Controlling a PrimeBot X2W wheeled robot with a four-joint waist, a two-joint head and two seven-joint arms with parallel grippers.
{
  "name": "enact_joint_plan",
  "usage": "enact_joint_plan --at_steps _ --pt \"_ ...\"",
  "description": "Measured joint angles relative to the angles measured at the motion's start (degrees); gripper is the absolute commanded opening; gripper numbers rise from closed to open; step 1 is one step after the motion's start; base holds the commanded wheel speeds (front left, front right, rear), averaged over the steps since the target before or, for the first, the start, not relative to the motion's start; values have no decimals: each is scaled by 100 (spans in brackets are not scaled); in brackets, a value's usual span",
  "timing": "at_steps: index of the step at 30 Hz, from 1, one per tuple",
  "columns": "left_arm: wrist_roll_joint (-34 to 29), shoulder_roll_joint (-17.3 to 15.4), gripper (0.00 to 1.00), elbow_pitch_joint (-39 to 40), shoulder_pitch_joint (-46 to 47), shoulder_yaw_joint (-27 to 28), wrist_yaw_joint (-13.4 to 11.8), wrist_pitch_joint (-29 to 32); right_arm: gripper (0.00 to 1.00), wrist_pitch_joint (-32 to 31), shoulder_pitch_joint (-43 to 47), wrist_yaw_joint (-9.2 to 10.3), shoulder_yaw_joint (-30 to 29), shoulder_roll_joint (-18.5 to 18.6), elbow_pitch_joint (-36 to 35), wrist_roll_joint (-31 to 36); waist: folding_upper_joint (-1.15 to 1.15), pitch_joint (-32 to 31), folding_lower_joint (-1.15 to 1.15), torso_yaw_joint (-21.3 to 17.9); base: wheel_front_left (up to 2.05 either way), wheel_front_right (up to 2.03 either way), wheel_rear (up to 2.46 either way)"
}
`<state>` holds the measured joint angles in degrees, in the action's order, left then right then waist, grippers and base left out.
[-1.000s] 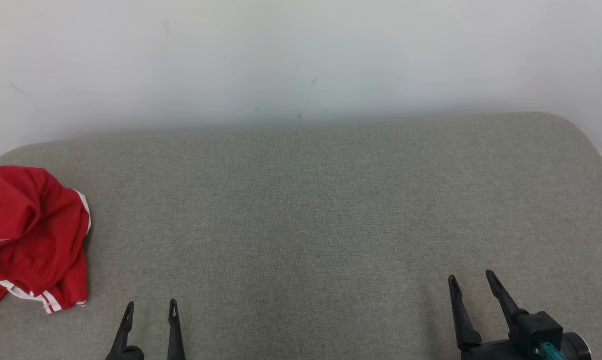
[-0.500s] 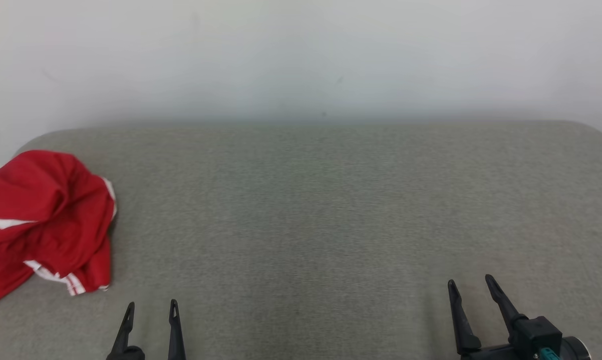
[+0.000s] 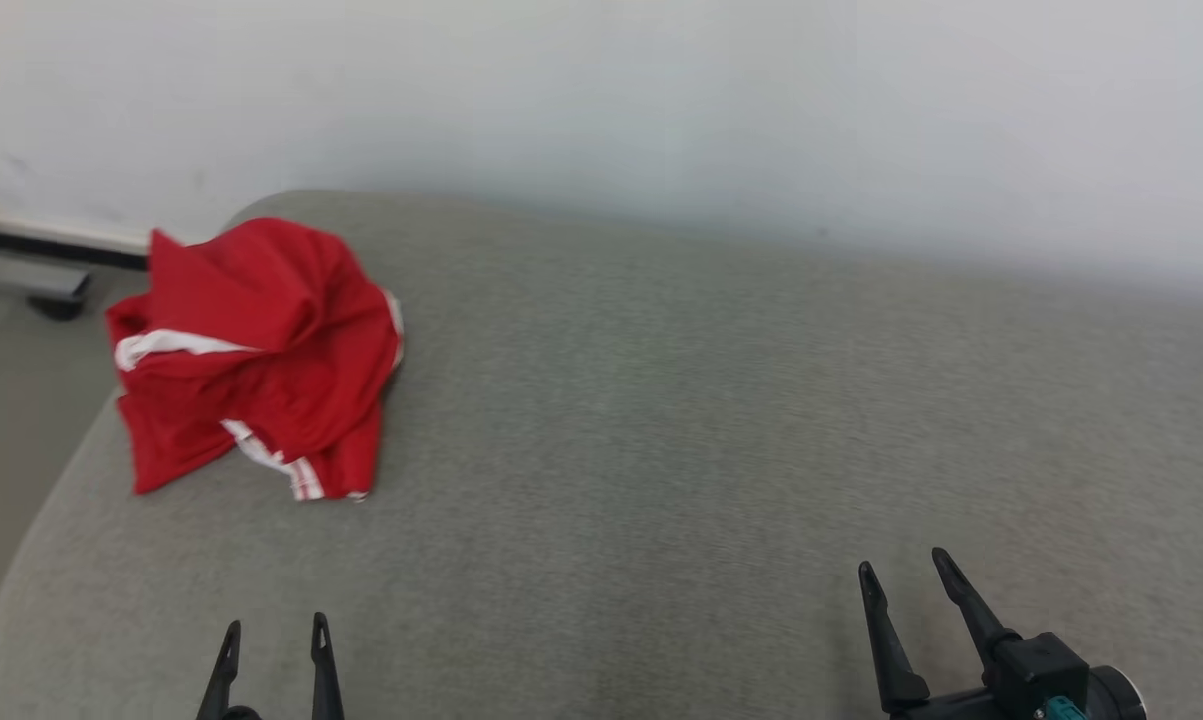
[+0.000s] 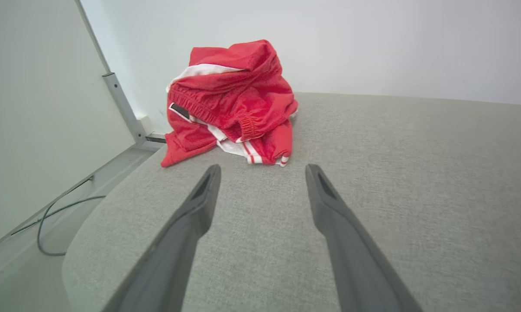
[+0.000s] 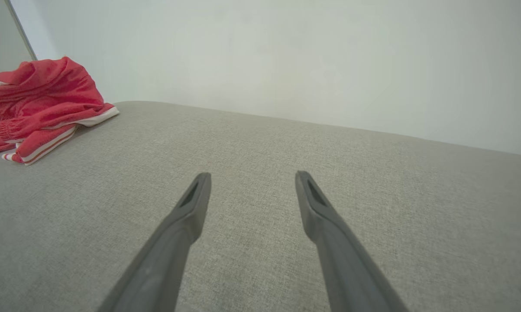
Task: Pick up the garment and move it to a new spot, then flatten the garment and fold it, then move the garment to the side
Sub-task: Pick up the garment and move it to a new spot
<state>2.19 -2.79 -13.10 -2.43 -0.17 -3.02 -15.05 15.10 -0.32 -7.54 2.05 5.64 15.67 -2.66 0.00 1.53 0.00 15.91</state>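
Note:
The garment [image 3: 256, 350] is a crumpled red piece with white stripes, heaped near the far left corner of the grey padded surface [image 3: 681, 420]. In the left wrist view the garment [image 4: 232, 99] lies just beyond my left gripper [image 4: 262, 171], whose fingers stand open and empty. In the head view the left gripper [image 3: 274, 628] sits at the bottom left, well short of the heap. My right gripper [image 3: 901, 565] is open and empty at the bottom right, far from the cloth. The right wrist view has the garment [image 5: 43, 104] at its far left, and the right gripper [image 5: 251, 175] over bare fabric.
A white wall [image 3: 661, 110] runs behind the surface. The surface's left edge [image 3: 36, 540] drops to the floor, where a dark cable [image 4: 48, 216] lies beside a wall panel with a metal post [image 4: 121, 106].
The head camera has swung left, so the garment now shows further right and higher in the picture. Both grippers stay open and low.

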Motion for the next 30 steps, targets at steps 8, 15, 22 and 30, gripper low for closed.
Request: enact_joint_plan --at_steps 8,15,22,30 --pt "40 -3 100 8 -103 94 -27 0 100 0 -32 0 92 11 7 -26 0 47 0 701 0 0 0" --pt "66 -2 100 18 -148 185 -49 0 100 0 -61 0 153 24 14 -26 0 76 0 1096 0 0 0" --pt "82 -2 100 -4 -205 210 -53 0 100 0 -59 0 178 37 64 -27 0 90 0 1285 0 0 0" --pt "254 -1 100 -80 -197 197 -45 0 100 0 -59 0 130 48 152 -47 0 149 0 1246 0 0 0"
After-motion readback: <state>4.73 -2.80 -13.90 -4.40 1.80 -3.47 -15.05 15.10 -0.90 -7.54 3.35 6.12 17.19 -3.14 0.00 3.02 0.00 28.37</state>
